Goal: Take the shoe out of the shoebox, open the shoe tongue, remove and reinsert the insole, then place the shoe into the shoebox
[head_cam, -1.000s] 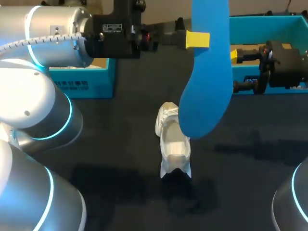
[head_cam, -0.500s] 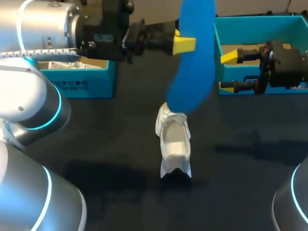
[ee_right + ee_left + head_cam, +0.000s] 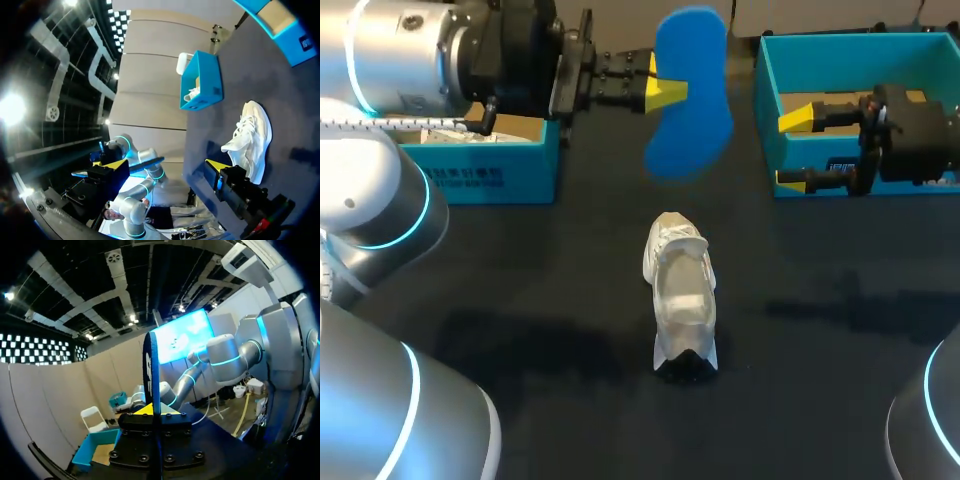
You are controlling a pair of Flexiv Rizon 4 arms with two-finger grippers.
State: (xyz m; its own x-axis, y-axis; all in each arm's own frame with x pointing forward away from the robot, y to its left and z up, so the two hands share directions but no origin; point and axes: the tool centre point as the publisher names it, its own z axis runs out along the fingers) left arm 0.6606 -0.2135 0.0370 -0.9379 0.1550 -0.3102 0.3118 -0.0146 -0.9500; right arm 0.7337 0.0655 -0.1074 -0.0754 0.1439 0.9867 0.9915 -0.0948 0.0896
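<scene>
A white shoe [image 3: 680, 295] stands upright on the dark table, its opening facing up. In the air behind it hangs a blue insole [image 3: 690, 95], with my left gripper [image 3: 665, 92] shut on its edge. The left wrist view shows the insole [image 3: 151, 370] edge-on, rising between that gripper's [image 3: 152, 410] fingers. My right gripper [image 3: 794, 148] stands open over the front wall of the blue shoebox [image 3: 850, 40] at the back right, holding nothing. From the right wrist view, the shoe [image 3: 252, 137] lies ahead of the open right gripper [image 3: 165, 167].
A second blue box [image 3: 490, 165] with a white shoe inside stands at the back left, also visible beyond the shoe as the box [image 3: 202, 82] in the right wrist view. The dark table [image 3: 570, 330] surrounds the shoe.
My left arm has carried the blue insole down and back to the left, away from above the shoe. The shoe and the right arm have stayed put.
</scene>
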